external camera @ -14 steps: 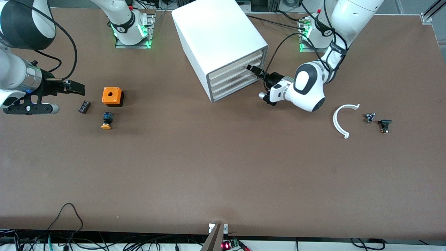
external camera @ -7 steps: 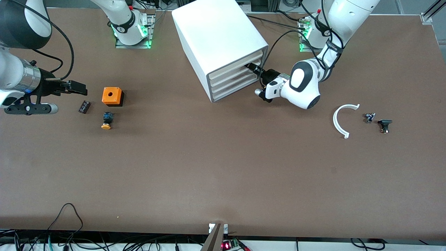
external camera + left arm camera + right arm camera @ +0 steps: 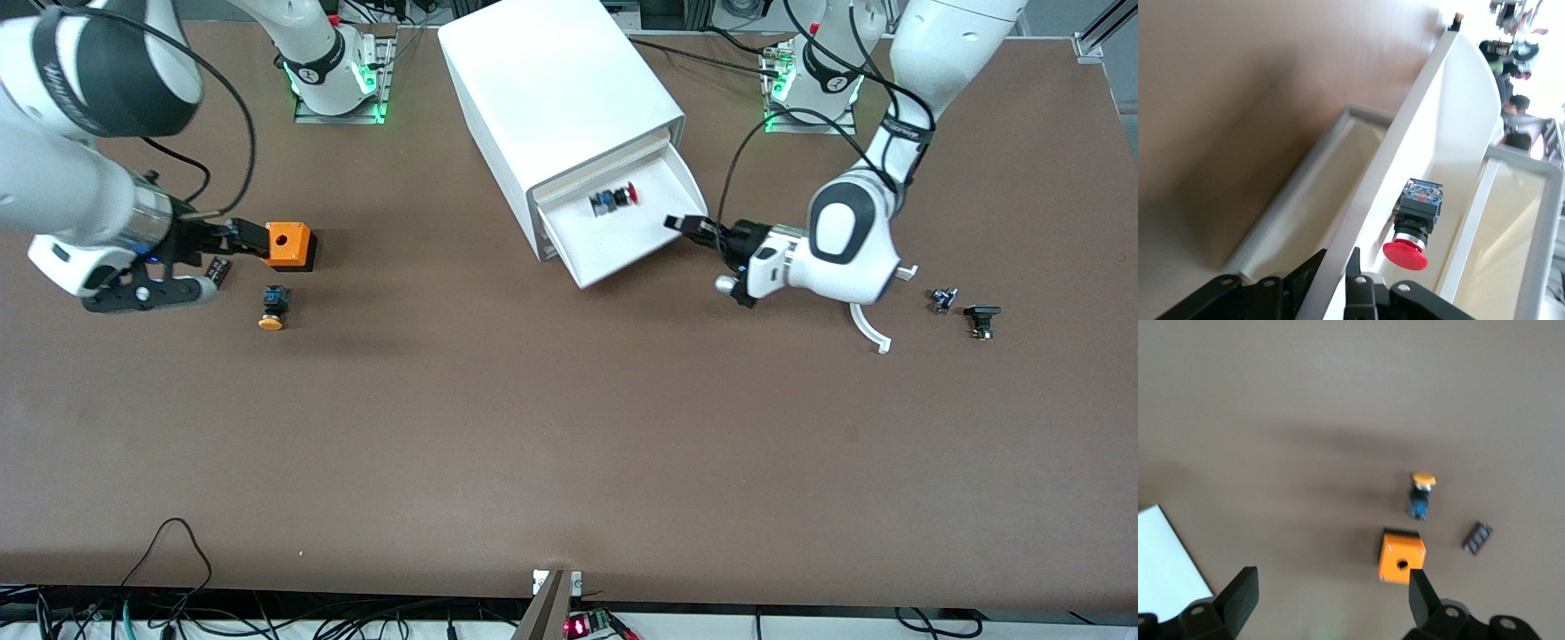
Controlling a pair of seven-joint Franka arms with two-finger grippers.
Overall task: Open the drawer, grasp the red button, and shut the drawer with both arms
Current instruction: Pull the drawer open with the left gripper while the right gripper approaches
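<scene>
The drawer (image 3: 622,247), second from the top of the white cabinet (image 3: 551,80), stands pulled out. The button (image 3: 615,197), red cap and dark body, lies on its side inside it. My left gripper (image 3: 678,222) is shut on the drawer's front wall at the corner toward the left arm's end. In the left wrist view the gripper (image 3: 1338,270) clamps that wall (image 3: 1425,113), with the button (image 3: 1413,227) just inside the drawer. My right gripper (image 3: 242,236) is open and empty, high above the table; in the right wrist view it (image 3: 1331,590) is spread wide.
Near the orange box (image 3: 1402,557) lie an orange-capped button (image 3: 272,309) and a small black part (image 3: 218,269). Toward the left arm's end lie a white curved piece (image 3: 876,336) and two small dark parts (image 3: 942,299) (image 3: 981,318). Three other drawers stay shut.
The left gripper has pulled the drawer out toward the front camera, and the red button has come into view. The right gripper has moved toward the orange box.
</scene>
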